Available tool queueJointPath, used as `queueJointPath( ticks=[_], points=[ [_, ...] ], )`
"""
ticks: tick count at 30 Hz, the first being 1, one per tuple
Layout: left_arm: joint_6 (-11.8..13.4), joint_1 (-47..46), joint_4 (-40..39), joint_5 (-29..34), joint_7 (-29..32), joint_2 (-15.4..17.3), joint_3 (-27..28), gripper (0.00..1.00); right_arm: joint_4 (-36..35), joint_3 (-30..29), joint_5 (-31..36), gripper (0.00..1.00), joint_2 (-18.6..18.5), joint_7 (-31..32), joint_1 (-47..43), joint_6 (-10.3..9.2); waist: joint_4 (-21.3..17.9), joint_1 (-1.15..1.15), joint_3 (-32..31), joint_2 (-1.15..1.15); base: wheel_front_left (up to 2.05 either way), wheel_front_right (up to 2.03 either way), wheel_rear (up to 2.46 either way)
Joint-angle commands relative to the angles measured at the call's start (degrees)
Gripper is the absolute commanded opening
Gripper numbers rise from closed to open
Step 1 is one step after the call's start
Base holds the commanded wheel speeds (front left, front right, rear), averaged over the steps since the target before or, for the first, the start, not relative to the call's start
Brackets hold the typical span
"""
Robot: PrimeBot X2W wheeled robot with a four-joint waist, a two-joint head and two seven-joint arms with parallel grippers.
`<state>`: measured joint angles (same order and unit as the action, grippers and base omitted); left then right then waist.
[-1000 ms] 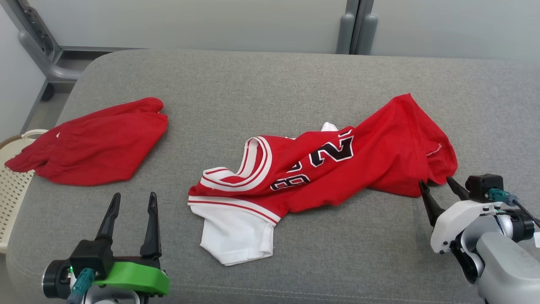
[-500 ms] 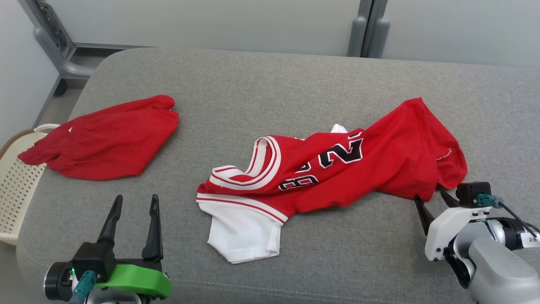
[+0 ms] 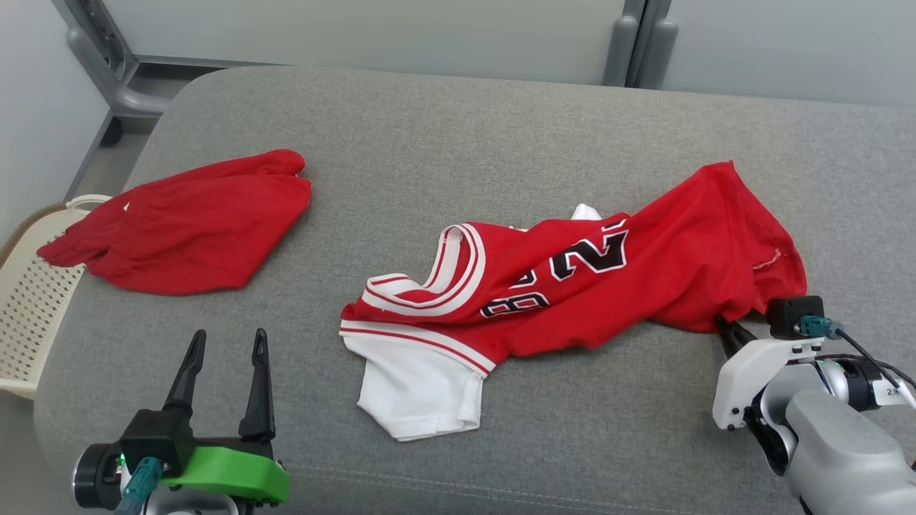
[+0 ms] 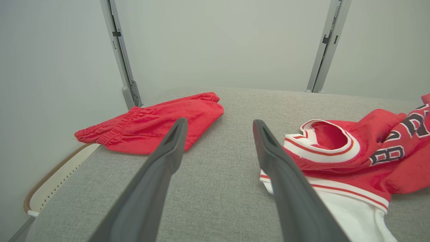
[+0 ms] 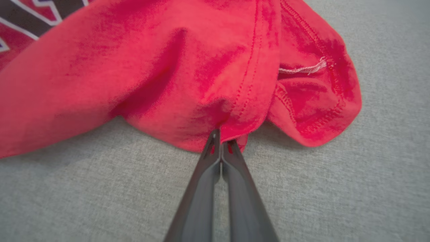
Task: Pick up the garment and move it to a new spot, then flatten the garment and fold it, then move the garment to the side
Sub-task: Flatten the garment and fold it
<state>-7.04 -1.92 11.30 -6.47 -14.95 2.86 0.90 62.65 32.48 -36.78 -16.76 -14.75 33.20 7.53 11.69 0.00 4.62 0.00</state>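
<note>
The garment (image 3: 572,286) is a red jersey with white trim, black numbers and a white sleeve, lying crumpled across the middle and right of the grey cushion (image 3: 458,136). My right gripper (image 3: 730,322) sits at its lower right hem, shut on a pinch of the red cloth; the right wrist view shows both fingers pressed together on the garment (image 5: 188,67) at the hem (image 5: 235,134). At the lower left my left gripper (image 3: 223,343) stands open and apart from the garment. In the left wrist view the left gripper (image 4: 218,126) frames bare cushion, the garment (image 4: 352,154) to its right.
Red shorts (image 3: 186,222) lie at the cushion's left end, partly over a cream perforated basket (image 3: 28,286) beside it. Grey frame posts (image 3: 637,43) and pale wall panels stand behind. Bare cushion lies between the shorts and the jersey and along the front edge.
The right gripper has moved forward onto the jersey's hem and shut on it. The camera has shifted, so the whole scene sits further right and higher. The left gripper stays open.
</note>
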Motion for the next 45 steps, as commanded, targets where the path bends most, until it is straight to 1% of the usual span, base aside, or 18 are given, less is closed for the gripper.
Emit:
queueJointPath(
  ticks=[1,5,9,12,15,17,20,23,27,33,34,36,39,42,44,45],
  points=[
    [0.09,-0.59,0.02,-0.09,-0.15,0.07,0.14,1.00,-0.23,0.14,-0.44,0.00,0.03,-0.49,0.19,-0.08,-0.15,0.00,-0.09,0.00,0.00,0.00,0.00],
    [0.30,0.07,0.21,-0.46,-0.15,0.08,-0.01,1.00,-3.36,0.43,-1.75,0.00,-0.55,-0.53,-1.25,-0.08,-1.02,0.00,-0.84,0.00,0.00,0.00,0.00],
    [0.28,0.76,0.50,-0.27,-0.15,0.07,0.22,1.00,-10.81,2.01,-3.70,0.00,-2.26,-0.57,-3.11,-0.08,-2.37,0.00,-1.77,0.00,0.00,0.00,0.00],
    [0.34,1.46,0.39,-0.15,-0.15,0.07,0.31,1.00,-16.39,2.67,-5.58,0.00,-5.22,-0.53,-4.22,-0.08,-3.49,0.00,-2.32,0.00,0.00,0.00,0.00],
    [0.31,1.52,0.26,-0.09,-0.15,0.08,0.47,1.00,-21.75,3.90,-7.62,0.00,-7.33,-0.45,-5.75,-0.07,-4.53,0.00,-2.69,0.00,0.00,0.00,0.00],
    [0.31,1.70,0.22,0.01,-0.16,0.08,0.50,1.00,-25.80,4.29,-10.26,0.00,-8.70,0.26,-6.83,-0.07,-5.11,0.00,-2.85,0.00,0.00,0.00,0.00],
    [0.25,1.94,0.17,0.07,-0.16,0.09,0.65,1.00,-33.27,6.44,-13.65,0.00,-11.23,2.77,-8.98,-0.07,-5.78,0.00,-3.11,0.00,0.00,0.00,0.00],
    [0.20,2.16,0.13,0.03,-0.16,0.09,0.68,1.00,-40.07,7.53,-16.16,0.00,-14.78,4.99,-10.76,-0.07,-6.35,0.00,-3.26,0.00,0.00,0.00,0.00],
    [0.18,2.42,0.10,0.00,-0.16,0.09,0.76,1.00,-47.42,7.16,-18.65,0.00,-17.98,7.24,-13.28,-0.06,-6.86,0.00,-3.54,0.00,0.00,0.00,0.00],
    [0.12,2.73,-0.08,0.07,-0.16,0.09,1.06,1.00,-59.49,4.54,-25.43,0.00,-21.24,10.14,-17.20,-0.05,-7.25,0.00,-3.91,0.00,0.00,0.00,0.00],
    [0.09,2.76,-0.11,0.09,-0.16,0.09,1.13,1.00,-60.99,3.88,-25.74,0.00,-22.17,10.57,-17.67,-0.04,-7.29,0.00,-3.95,0.00,0.00,0.00,0.00],
    [0.06,2.74,-0.21,0.13,-0.16,0.09,1.21,1.00,-62.51,2.88,-26.02,0.00,-23.25,11.71,-18.64,-0.04,-7.35,0.00,-4.03,0.00,0.00,0.00,0.00],
    [0.04,2.73,-0.27,-0.04,-0.16,0.09,0.98,1.00,-62.90,1.77,-25.48,0.00,-23.64,13.04,-19.72,-0.04,-7.11,0.00,-4.14,0.00,0.00,0.00,0.00],
    [0.02,2.74,-0.36,-0.35,-0.16,0.09,0.81,1.00,-61.93,0.70,-24.20,0.00,-22.96,13.69,-19.49,-0.04,-6.89,0.00,-4.15,0.00,0.00,0.00,0.00],
    [0.01,2.61,-0.35,-0.34,-0.16,0.09,0.55,1.00,-60.01,-0.18,-22.75,0.00,-21.35,14.12,-17.10,-0.04,-6.61,0.00,-3.93,0.00,0.00,0.00,0.00],
    [0.01,2.61,-0.35,-0.34,-0.16,0.09,0.55,1.00,-60.01,-0.18,-22.75,0.00,-21.35,14.12,-17.10,-0.04,-6.61,0.00,-3.93,0.00,0.00,0.00,0.00]
  ],
)
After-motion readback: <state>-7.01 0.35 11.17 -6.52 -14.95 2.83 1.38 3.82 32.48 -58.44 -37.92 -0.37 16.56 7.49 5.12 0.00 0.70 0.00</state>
